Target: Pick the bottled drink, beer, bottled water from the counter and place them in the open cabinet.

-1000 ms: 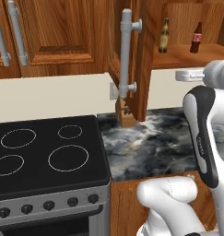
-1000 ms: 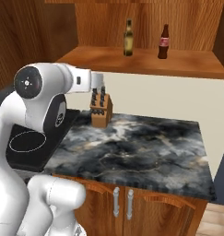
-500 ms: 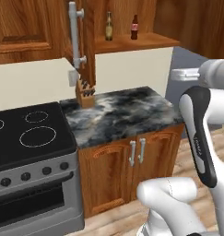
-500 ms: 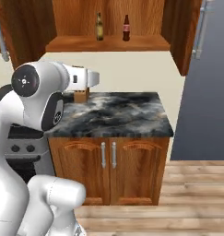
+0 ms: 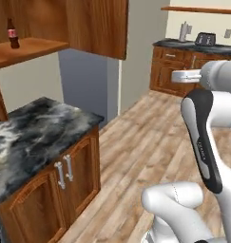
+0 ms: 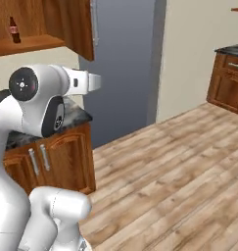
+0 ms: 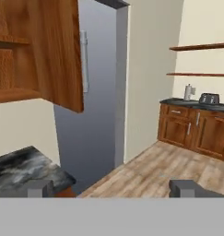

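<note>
Far side of the kitchen
A toaster [image 5: 206, 38] and a pale upright object are seen on a dark counter [image 5: 193, 45]; a wooden floor [image 6: 179, 166] is spread below.

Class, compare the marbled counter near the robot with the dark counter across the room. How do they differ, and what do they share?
The marbled counter has a swirled black, grey and white top; the far counter has a dark one. The marbled counter's visible part is bare, while the far counter carries a toaster and a pale upright object too small to identify. The marbled counter sits below an open cabinet; the far one below wall shelves. Both rest on reddish-brown wooden cabinets.

White arm raised, forearm held level and reaching forward. In the hand view, the gripper [image 7: 113, 188] shows both fingertips [image 7: 39, 188] spread wide apart, nothing between them.
</note>
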